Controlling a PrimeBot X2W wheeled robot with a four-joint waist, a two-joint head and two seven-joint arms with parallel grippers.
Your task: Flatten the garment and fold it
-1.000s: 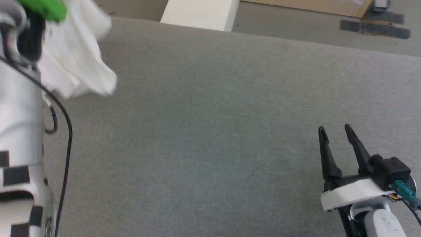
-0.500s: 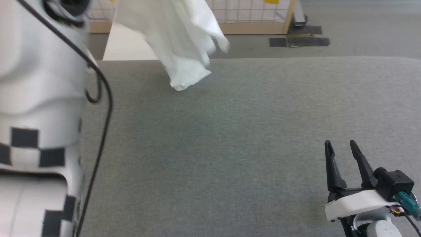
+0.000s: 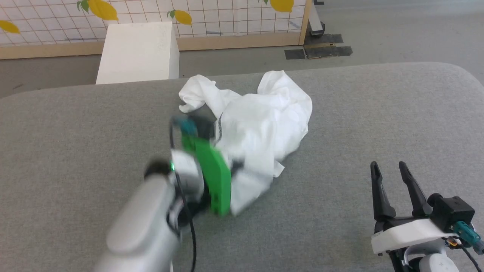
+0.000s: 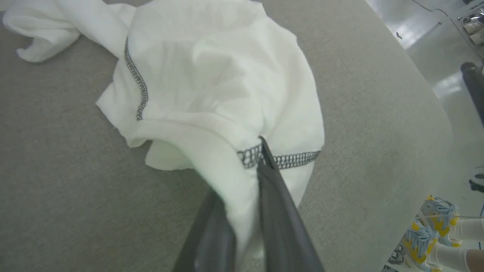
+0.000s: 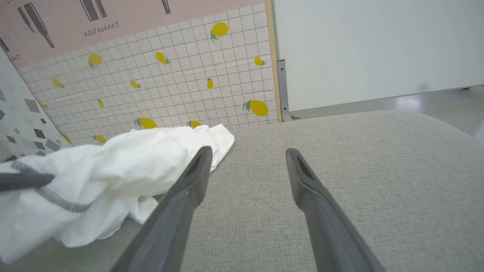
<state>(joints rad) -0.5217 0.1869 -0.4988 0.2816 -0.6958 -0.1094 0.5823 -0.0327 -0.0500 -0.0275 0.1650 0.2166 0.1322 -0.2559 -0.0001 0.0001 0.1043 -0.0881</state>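
It looks like a robot test lab dressed as a set: a wood-framed panel (image 3: 227, 19) printed with tiles and lemons, a pink board (image 5: 132, 22) lettered RESTAURANT (bottle outlines beside it), a bare grey floor (image 3: 397, 34) patched with dark tape (image 3: 317, 51), a fabric-covered table (image 3: 378, 113), and a white box (image 3: 138, 53).

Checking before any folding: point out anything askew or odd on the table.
The garment lies crumpled in a heap on the grey table, not flat, one stitched hem pinched in the shut left gripper. The open right gripper stands apart. Nothing looks damaged.
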